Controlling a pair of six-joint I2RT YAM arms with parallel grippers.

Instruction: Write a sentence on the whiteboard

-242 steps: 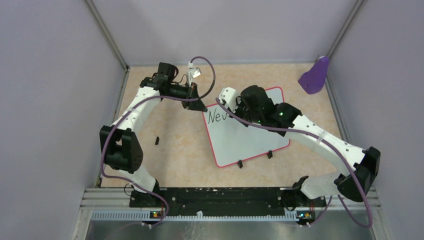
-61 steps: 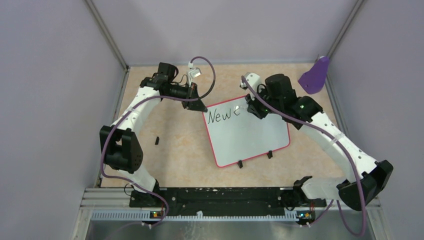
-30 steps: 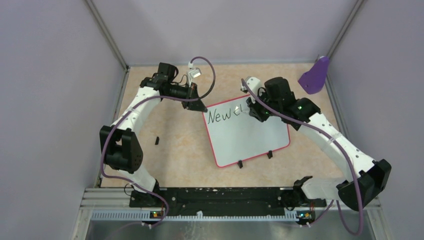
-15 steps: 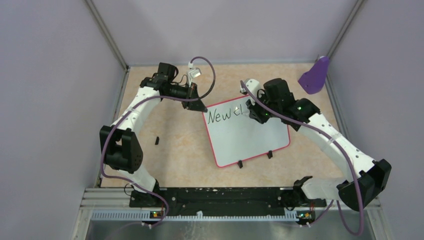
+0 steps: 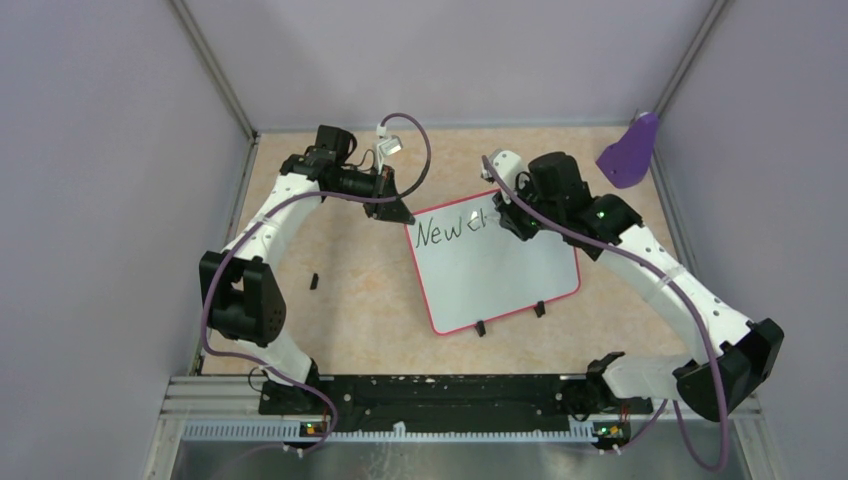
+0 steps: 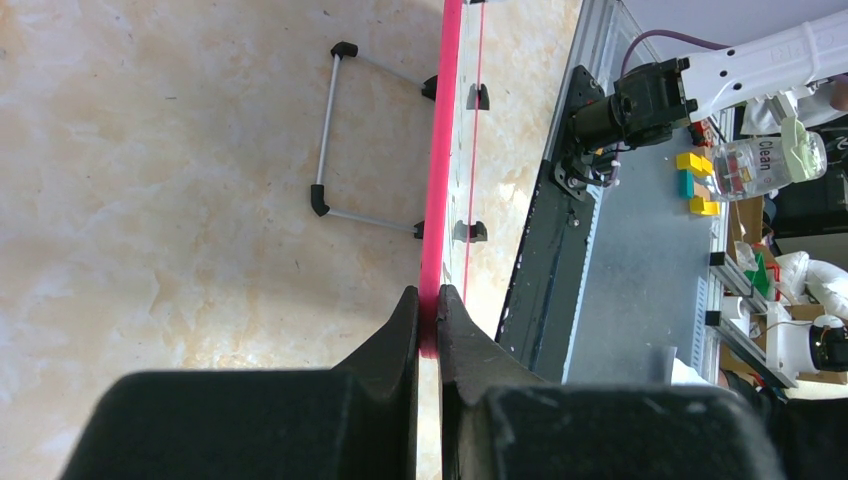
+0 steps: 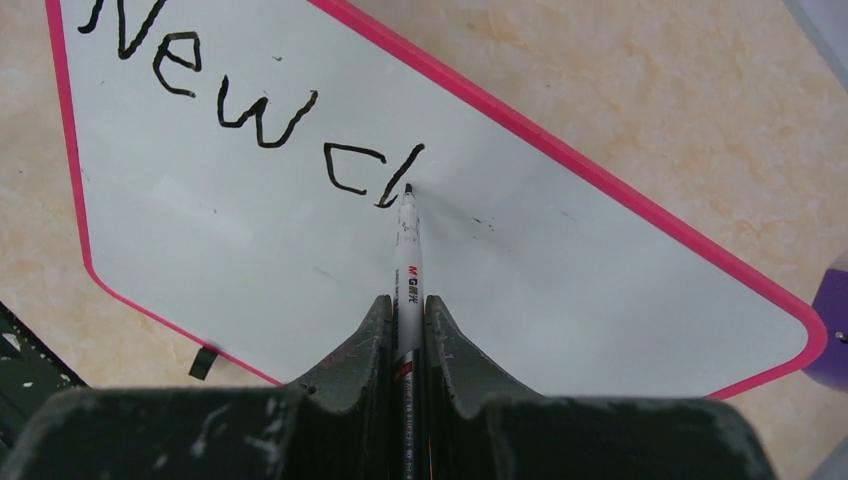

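As my right claw (image 7: pixel 407 300) clamps the marker (image 7: pixel 407 240), its tip touches the whiteboard (image 7: pixel 560 290) at twelve o'clock; the sentence (image 7: pixel 250 120) runs toward four.

Top view: the right arm (image 5: pixel 570 215) covers the 1 o'clock corner of the whiteboard (image 5: pixel 495 285), plus the marker (image 7: pixel 408 265). Right wrist view chops the sentence (image 7: pixel 250 115) off at 11 o'clock and a purple thing (image 7: pixel 832 340) at 4 o'clock. Tiny black bit (image 5: pixel 314 282) on the worktop (image 5: pixel 360 300), can't tell what.
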